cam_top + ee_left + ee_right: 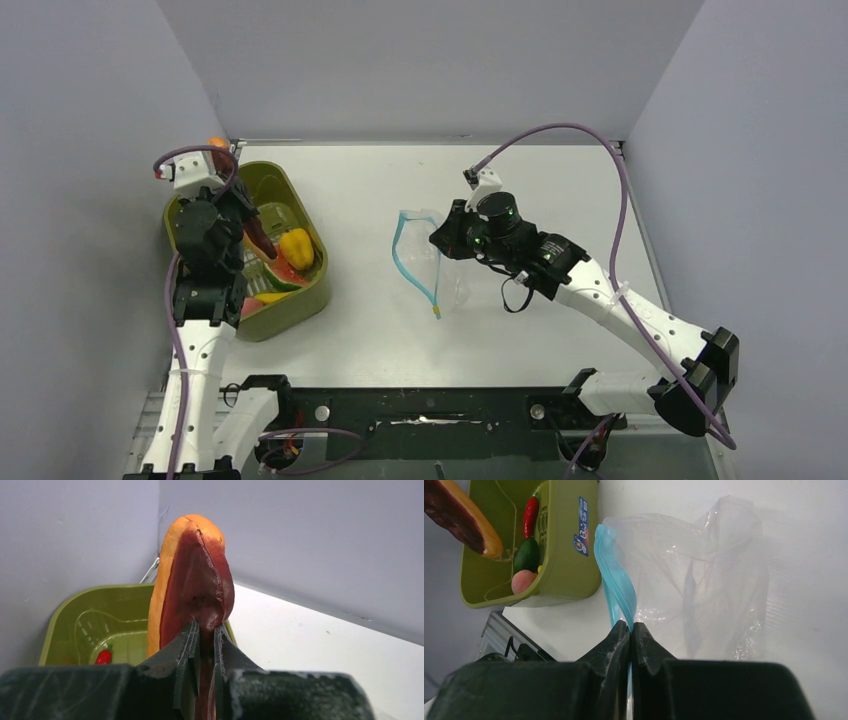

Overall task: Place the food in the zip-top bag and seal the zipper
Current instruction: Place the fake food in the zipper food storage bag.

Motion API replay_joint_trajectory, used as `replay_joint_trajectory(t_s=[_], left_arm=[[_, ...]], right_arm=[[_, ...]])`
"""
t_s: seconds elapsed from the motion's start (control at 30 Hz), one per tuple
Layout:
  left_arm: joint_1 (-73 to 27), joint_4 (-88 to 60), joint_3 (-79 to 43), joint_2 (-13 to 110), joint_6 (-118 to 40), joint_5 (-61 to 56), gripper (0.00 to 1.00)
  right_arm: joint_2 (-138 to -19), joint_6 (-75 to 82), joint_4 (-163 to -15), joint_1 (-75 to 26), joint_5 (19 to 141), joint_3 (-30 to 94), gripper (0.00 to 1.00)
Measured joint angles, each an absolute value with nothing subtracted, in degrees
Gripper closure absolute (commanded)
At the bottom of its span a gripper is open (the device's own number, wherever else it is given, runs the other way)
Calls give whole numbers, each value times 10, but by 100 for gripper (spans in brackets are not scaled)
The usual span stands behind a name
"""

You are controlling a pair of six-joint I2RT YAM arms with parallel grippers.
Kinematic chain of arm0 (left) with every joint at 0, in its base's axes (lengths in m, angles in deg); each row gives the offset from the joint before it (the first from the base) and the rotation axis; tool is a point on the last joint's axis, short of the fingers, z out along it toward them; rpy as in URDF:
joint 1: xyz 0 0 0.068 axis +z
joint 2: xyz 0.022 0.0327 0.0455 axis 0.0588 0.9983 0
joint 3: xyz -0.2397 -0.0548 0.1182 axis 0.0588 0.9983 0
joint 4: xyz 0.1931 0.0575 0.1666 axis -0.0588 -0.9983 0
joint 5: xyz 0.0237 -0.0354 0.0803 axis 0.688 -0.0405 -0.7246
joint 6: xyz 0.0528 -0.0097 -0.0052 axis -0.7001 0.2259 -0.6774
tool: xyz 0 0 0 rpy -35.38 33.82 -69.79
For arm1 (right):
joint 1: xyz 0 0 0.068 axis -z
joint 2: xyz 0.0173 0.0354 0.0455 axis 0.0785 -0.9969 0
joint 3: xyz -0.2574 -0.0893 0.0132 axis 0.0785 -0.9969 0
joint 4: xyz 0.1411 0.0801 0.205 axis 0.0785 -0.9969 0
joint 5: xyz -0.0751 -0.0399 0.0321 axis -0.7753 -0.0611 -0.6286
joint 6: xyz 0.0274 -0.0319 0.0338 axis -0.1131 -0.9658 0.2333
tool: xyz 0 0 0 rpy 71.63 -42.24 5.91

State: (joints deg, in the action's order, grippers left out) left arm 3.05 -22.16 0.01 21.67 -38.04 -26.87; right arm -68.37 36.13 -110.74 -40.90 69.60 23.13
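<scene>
My left gripper [249, 222] [206, 626] is shut on a long dark-red toy food with an orange rim [192, 575] and holds it above the olive-green bin; the piece also shows in the right wrist view [461, 516]. My right gripper [447, 236] [630, 625] is shut on the light-blue zipper [616, 582] of the clear zip-top bag [704, 585], which hangs above the table's middle [447, 282]. Its zipper [408, 262] curves open toward the bin. More food lies in the bin: a yellow pepper [297, 247], a watermelon slice [285, 276], a red chili [530, 514], a dark green piece [526, 555] and a peach [523, 581].
The olive-green bin [312, 292] [70, 615] [566, 555] stands at the left, close to the left wall. Grey walls enclose the table on three sides. The orange end of the held food shows behind the left arm at the back corner.
</scene>
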Motion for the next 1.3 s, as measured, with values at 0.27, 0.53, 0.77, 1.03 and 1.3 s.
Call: replay_joint_trajectory(t_s=[0.27,0.53,0.77,1.03,1.3], left_arm=[[8,-194,-11,187,-374,-203,100],[-12,-122,-6,180,-318,-75,100],[-18,-22,33,168,-250,20,100],[-19,92,79,163,-176,75,100],[-21,185,124,164,-131,99,100]], right_arm=[[-708,390,-1096,-408,710,231,100],[-725,439,-1065,-401,732,232,100],[-755,500,-1020,-395,750,232,100],[-815,578,-948,-387,804,232,100],[-828,636,-893,-387,862,241,100]])
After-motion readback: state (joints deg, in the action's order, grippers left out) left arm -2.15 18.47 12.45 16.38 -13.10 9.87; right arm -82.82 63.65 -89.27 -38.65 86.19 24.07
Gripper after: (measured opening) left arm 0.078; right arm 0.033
